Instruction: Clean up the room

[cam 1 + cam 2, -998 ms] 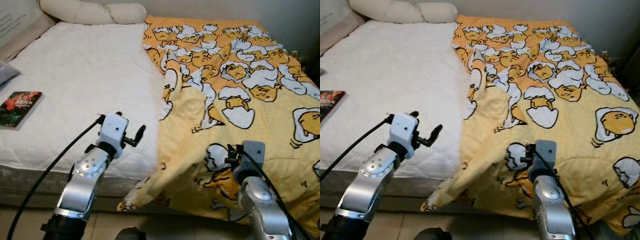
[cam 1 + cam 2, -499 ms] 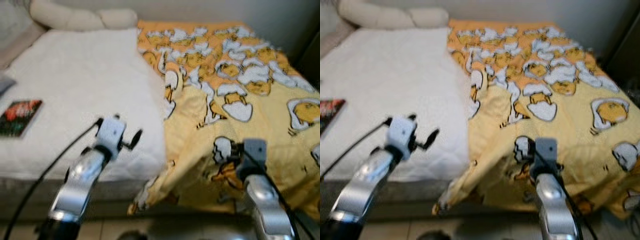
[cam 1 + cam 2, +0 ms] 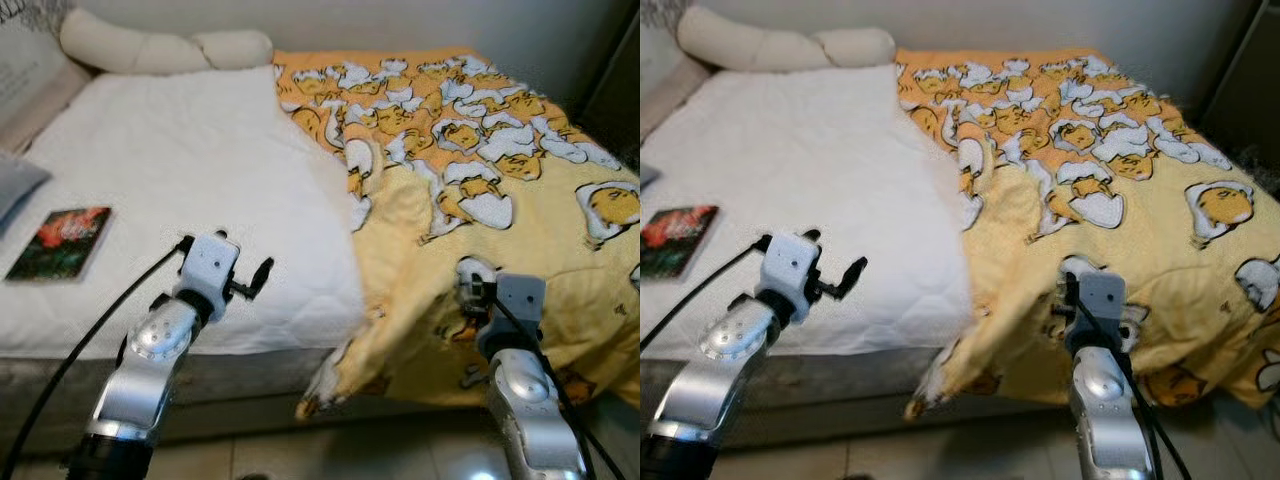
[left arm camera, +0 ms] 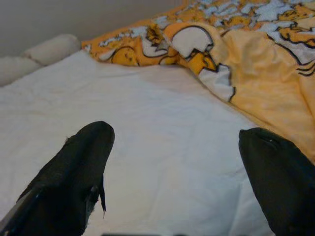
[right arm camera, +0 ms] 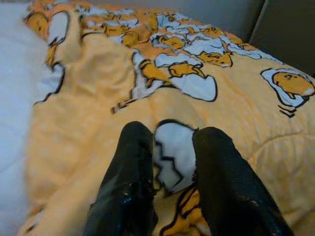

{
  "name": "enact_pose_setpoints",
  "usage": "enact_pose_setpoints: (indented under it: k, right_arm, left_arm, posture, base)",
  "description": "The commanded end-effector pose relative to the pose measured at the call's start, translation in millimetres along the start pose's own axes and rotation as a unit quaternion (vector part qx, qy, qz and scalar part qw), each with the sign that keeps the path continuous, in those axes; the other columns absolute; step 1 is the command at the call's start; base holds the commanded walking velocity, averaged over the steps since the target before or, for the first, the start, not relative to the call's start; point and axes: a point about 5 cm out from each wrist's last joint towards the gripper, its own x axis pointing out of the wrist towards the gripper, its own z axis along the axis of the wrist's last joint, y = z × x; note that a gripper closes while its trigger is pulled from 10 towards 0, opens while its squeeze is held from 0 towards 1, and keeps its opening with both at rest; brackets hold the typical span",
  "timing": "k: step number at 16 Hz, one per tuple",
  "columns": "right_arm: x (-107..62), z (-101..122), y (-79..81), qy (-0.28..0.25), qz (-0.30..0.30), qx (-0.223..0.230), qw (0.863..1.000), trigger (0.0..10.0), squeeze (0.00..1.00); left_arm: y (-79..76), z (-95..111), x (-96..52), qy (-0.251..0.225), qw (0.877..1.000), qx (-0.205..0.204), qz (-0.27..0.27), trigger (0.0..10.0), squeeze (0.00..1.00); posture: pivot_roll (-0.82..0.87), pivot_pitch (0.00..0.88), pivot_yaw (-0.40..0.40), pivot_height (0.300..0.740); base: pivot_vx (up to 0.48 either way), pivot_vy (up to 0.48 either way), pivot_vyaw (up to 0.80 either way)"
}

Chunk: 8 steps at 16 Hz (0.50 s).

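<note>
White quilted mattress: occupies centre to 9 o'clock. Two cream pillows: one long at 11 o'clock, one short touching its end. Grey cushion: 9 o'clock, at the frame edge. Pale wall: 12 o'clock. Dark panel: 2 o'clock. Tiled floor: 6 o'clock.

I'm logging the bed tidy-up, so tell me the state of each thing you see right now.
Yellow egg-print blanket: rumpled, covering the bed's right side, corner hanging over the edge.
White quilted mattress: left side bare.
Red-covered book: closed, lying flat on the mattress.
Left gripper: open, above the mattress.
Right gripper: partly open and empty, above the blanket.
</note>
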Motion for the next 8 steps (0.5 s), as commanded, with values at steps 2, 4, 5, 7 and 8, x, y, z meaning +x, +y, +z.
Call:
enact_pose_setpoints:
  k: [2, 4, 5, 7, 8]
  right_arm:
    - [4.8, 7, -4.7, -0.021, -0.051, -0.016, 0.998, 10.0, 0.59]
    - [5.4, 8, -1.1, -0.015, -0.021, 0.021, 0.999, 10.0, 0.47]
    - [5.7, 15, -0.1, -0.039, -0.019, 0.041, 0.998, 10.0, 0.00]
    - [6.8, 18, 7.7, -0.025, 0.020, 0.071, 0.997, 10.0, 0.00]
    - [6.5, 19, 13.1, -0.025, 0.049, 0.066, 0.996, 10.0, 0.00]
  left_arm:
    - [2.7, 1, -0.5, -0.002, 1.000, -0.004, 0.006, 10.0, 0.00]
    - [2.4, 1, -0.3, -0.001, 1.000, -0.025, 0.012, 10.0, 0.00]
    - [0.8, 4, 0.3, -0.016, 0.999, -0.040, 0.013, 10.0, 0.00]
    - [-2.5, 3, 3.4, -0.015, 0.999, -0.042, 0.016, 10.0, 0.00]
    - [-4.0, 2, 3.8, -0.015, 0.999, -0.045, 0.015, 10.0, 0.00]
  posture:
    - [0.06, 0.002, 0.009, 0.740]
    - [0.06, 0.000, 0.006, 0.740]
    - [0.06, 0.000, 0.004, 0.740]
    - [0.06, 0.000, 0.000, 0.740]
    - [0.06, 0.000, -0.002, 0.740]
  base:
    - [0.000, 0.354, 0.00]
    - [0.000, 0.000, 0.00]
    - [0.000, 0.000, 0.00]
    - [0.000, 0.000, 0.00]
    - [0.000, 0.000, 0.00]
